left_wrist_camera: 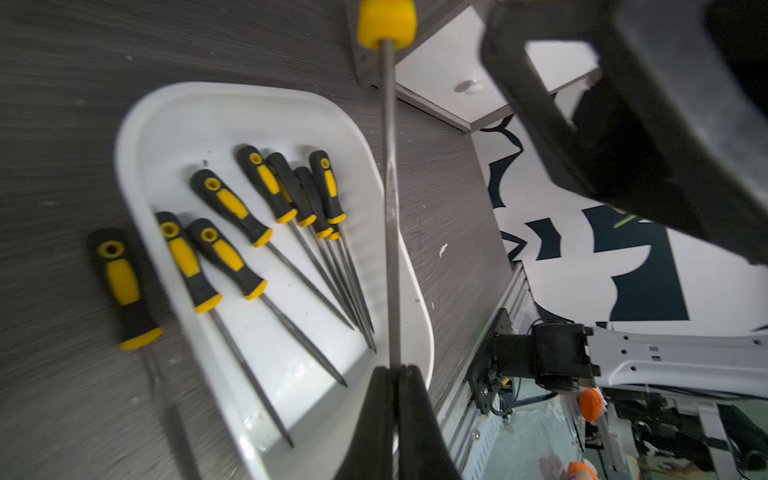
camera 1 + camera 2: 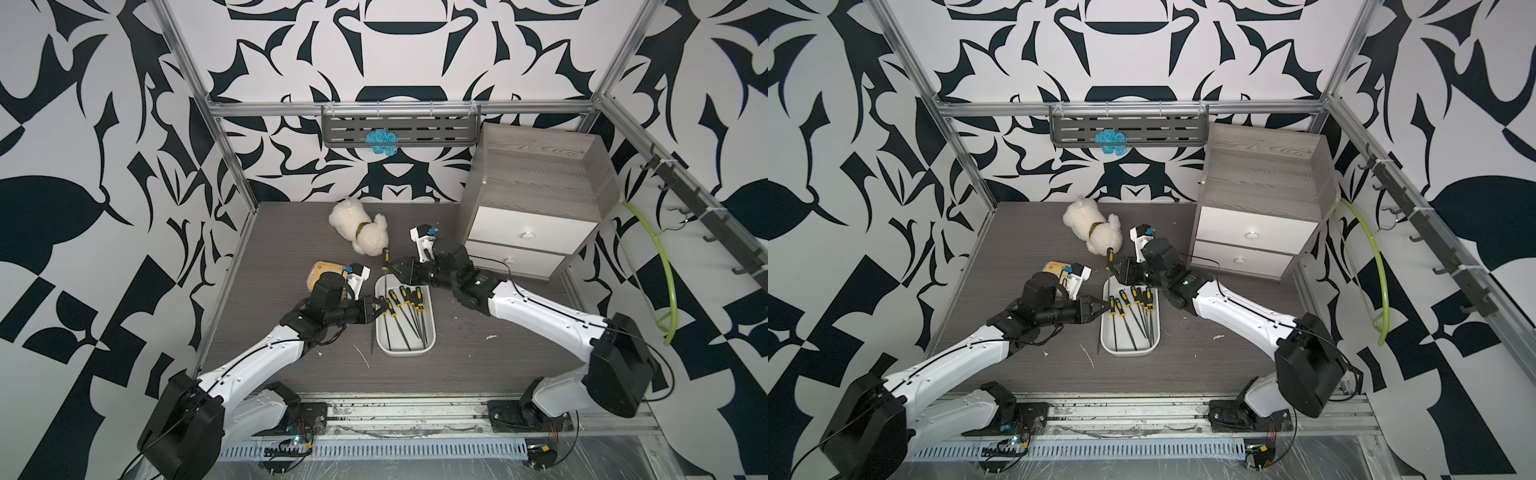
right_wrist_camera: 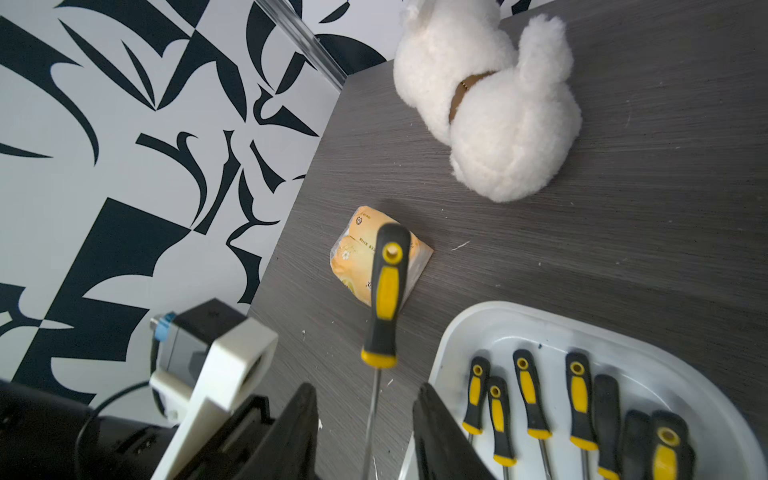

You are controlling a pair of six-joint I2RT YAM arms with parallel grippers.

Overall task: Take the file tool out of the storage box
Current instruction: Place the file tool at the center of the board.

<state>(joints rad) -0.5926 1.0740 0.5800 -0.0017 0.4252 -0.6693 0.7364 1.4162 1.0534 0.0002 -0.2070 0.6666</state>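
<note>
The file tool is held raised over the far end of the white storage box, handle past its rim, shaft tip clamped in the fully closed left gripper, with the right gripper parted around the shaft, no contact seen.

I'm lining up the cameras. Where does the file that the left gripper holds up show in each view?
In a top view: black-and-yellow-handled metal file, centre, handle beyond the far end of the shallow white plastic tray.
In a top view: file left of centre.
Left wrist: shaft up the middle, from the shut left gripper.
Right wrist: handle centre, shaft inside the open right gripper.
Landmark: the tray.
</note>
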